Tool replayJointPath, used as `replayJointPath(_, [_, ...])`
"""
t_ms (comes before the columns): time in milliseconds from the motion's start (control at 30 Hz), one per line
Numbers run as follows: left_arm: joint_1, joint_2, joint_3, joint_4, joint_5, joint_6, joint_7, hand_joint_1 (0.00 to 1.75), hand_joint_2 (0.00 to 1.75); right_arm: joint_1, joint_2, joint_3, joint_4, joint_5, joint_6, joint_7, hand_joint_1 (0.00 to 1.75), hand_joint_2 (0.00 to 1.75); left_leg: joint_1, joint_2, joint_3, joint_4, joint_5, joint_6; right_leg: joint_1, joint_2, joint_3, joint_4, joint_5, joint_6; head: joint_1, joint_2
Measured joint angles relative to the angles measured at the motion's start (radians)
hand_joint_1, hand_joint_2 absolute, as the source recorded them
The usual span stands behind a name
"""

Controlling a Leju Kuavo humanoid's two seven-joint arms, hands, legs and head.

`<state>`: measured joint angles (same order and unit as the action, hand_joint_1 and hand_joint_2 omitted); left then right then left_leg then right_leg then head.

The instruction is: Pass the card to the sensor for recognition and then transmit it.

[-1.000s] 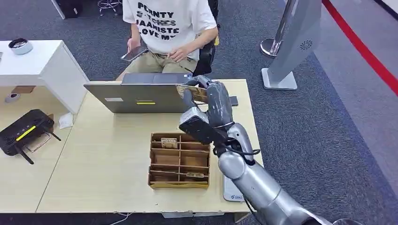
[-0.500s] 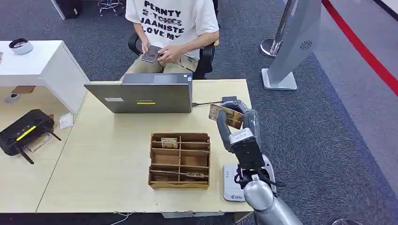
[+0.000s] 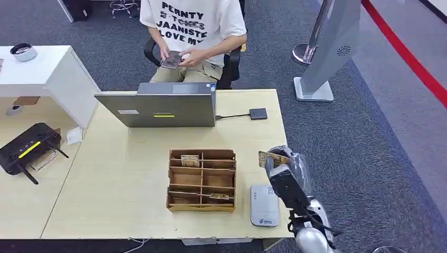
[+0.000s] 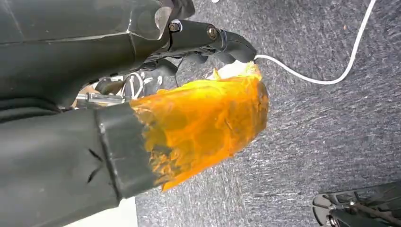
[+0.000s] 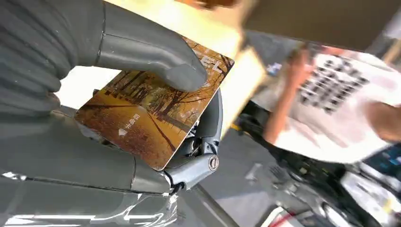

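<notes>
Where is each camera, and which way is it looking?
Head view: high on the robot, looking down at the pale wooden table; the right robot hand grips the autumn-tree picture card.
Left wrist view: behind the left robot hand, facing grey carpet.
Right wrist view: behind the right robot hand, facing the card.
Head and right wrist views share the card and the seated person.

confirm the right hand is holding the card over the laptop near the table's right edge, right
Not quite: the right hand holds the card near the table's right edge, but beside the wooden organizer, above the grey sensor, as the head view shows.
</notes>
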<state>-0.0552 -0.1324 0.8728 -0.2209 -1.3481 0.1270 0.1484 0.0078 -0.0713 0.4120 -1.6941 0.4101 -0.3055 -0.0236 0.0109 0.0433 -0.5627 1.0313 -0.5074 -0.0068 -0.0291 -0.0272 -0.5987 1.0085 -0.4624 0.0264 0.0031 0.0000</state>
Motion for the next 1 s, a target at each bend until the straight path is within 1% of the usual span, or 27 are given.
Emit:
replayJointPath(100, [-0.001, 0.000, 0.002, 0.000, 0.000, 0.000, 0.000, 0.05, 0.00, 0.014, -0.007, -0.004, 0.033, 0.010, 0.032, 0.014, 1.75, 1.75, 0.000, 0.000, 0.000, 0.000, 0.000, 0.000, 0.000, 0.000, 0.000, 0.000, 0.000, 0.000, 0.000, 0.000])
replayJointPath(267, [0.000, 0.001, 0.004, 0.000, 0.000, 0.000, 0.000, 0.05, 0.00, 0.023, -0.014, -0.005, 0.066, 0.011, 0.040, 0.022, 1.75, 1.75, 0.000, 0.000, 0.000, 0.000, 0.000, 0.000, 0.000, 0.000, 0.000, 0.000, 0.000, 0.000, 0.000, 0.000])
replayJointPath(367, [-0.001, 0.001, 0.007, 0.000, -0.002, 0.000, 0.000, 0.05, 0.00, 0.022, -0.014, -0.004, 0.090, 0.026, 0.082, 0.045, 1.75, 1.75, 0.000, 0.000, 0.000, 0.000, 0.000, 0.000, 0.000, 0.000, 0.000, 0.000, 0.000, 0.000, 0.000, 0.000])
replayJointPath(433, [-0.001, 0.001, 0.009, 0.000, -0.002, 0.000, 0.000, 0.05, 0.00, 0.017, -0.014, 0.003, 0.130, 0.040, 0.098, 0.053, 1.75, 1.75, 0.000, 0.000, 0.000, 0.000, 0.000, 0.000, 0.000, 0.000, 0.000, 0.000, 0.000, 0.000, 0.000, 0.000])
replayJointPath(667, [-0.001, 0.000, 0.010, 0.000, -0.004, 0.000, 0.000, 0.03, 0.00, 0.008, -0.014, 0.022, 0.218, 0.063, 0.103, 0.068, 1.75, 1.75, 0.000, 0.000, 0.000, 0.000, 0.000, 0.000, 0.000, 0.000, 0.000, 0.000, 0.000, 0.000, 0.000, 0.000])
replayJointPath(1000, [-0.001, 0.000, 0.012, 0.000, -0.004, -0.001, 0.000, 0.03, 0.00, -0.020, -0.014, 0.029, 0.283, 0.080, 0.124, 0.090, 1.75, 1.75, 0.000, 0.000, 0.000, 0.000, 0.000, 0.000, 0.000, 0.000, 0.000, 0.000, 0.000, 0.000, 0.000, 0.000])
